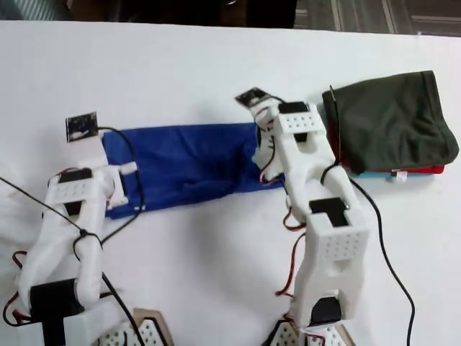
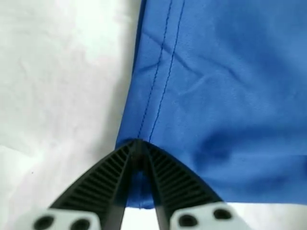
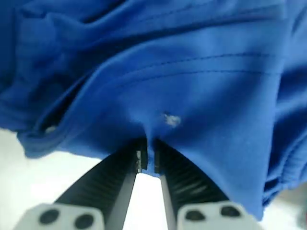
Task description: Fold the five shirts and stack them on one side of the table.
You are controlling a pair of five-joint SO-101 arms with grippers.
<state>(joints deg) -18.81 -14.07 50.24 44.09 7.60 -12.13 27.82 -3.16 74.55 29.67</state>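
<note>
High view has the blue shirt (image 1: 187, 166) lying as a long, narrow band across the middle of the white worktop (image 1: 180, 72), stretched between the two arms, with the left hand (image 1: 121, 184) at one end and the right hand (image 1: 263, 155) at the other. Well off to the right-hand side sits the stack (image 1: 389, 130) of finished shirts, a dark green shirt (image 1: 392, 115) on top and red and teal edges peeking out beneath. The cloth looks light, limp and a little slick, so it will likely sag and slide unless it is taken by a corner or hemmed edge, where the doubled fabric gives a firmer bite. Left wrist view adds what the overhead cannot: the left hand (image 2: 139, 148) is closed, its tips pinching the shirt's corner just beside a double row of stitching (image 2: 160, 72), the fabric lying flat and smooth there. Right wrist view shows the right hand (image 3: 147, 153) likewise clamped onto a fold of the blue cloth, which bunches into loose ridges at this end, so that grip probably holds several layers.
</note>
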